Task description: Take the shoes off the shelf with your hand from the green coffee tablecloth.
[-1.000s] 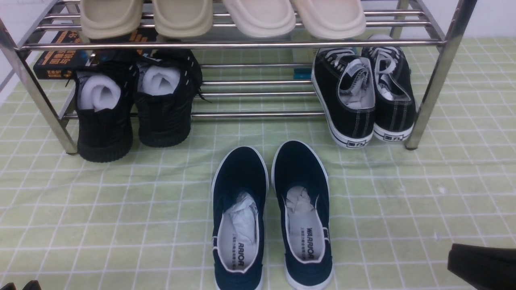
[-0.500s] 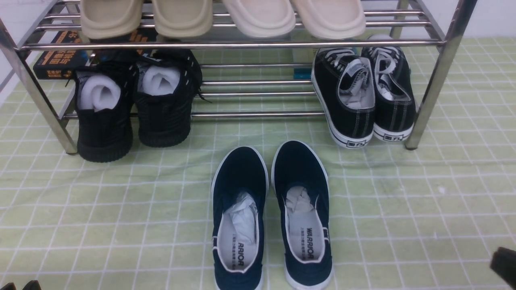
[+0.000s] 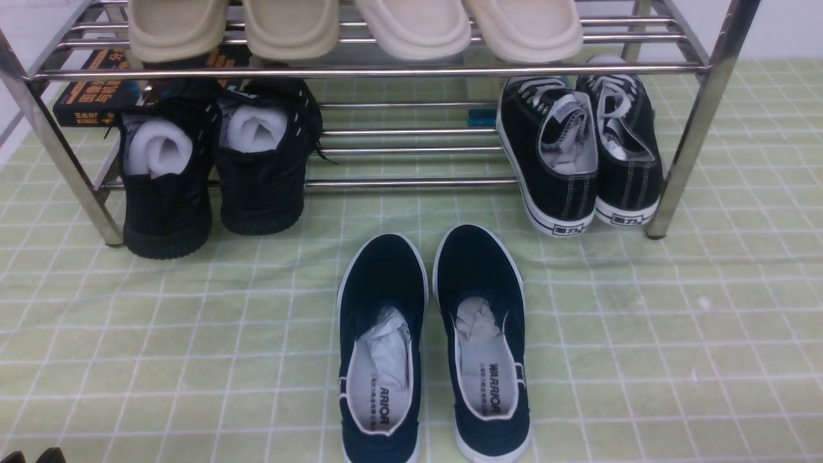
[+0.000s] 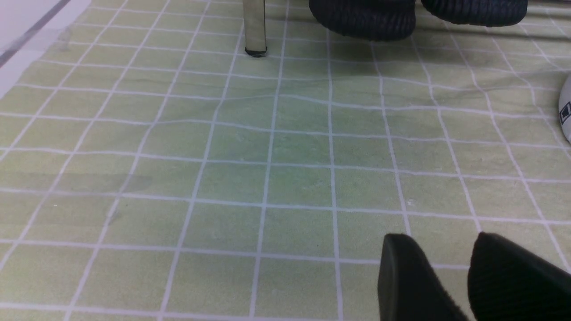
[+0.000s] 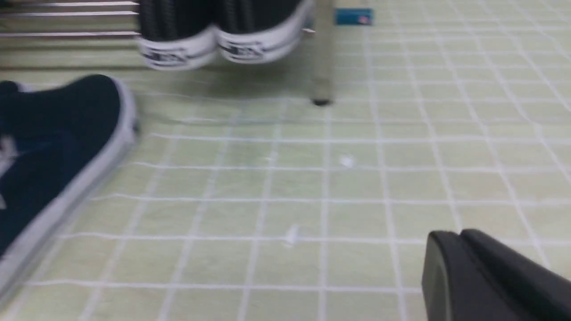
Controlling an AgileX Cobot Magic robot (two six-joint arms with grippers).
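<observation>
The navy shoes stand side by side on the green tablecloth (image 3: 643,321) in front of the chrome shelf (image 3: 386,69), the left one (image 3: 382,347) beside the right one (image 3: 485,341), heels toward me, white paper inside. Both are off the shelf. The right wrist view shows one navy shoe (image 5: 58,133), blurred. My left gripper (image 4: 439,243) is open and empty, low over bare cloth; its fingertips (image 3: 50,455) peek in at the front view's bottom left corner. My right gripper (image 5: 459,236) is shut and empty, apart from the shoes and outside the front view.
All-black knit shoes (image 3: 212,167) stand on the lower tier at the left and black lace-up sneakers (image 3: 578,148) at the right. Beige slippers (image 3: 353,26) fill the top tier. A black book (image 3: 90,90) lies behind. Rack legs (image 3: 681,161) stand on the cloth.
My right arm has drawn back from the bottom right corner of the front view and out of it. The shoes and my left gripper have not moved.
</observation>
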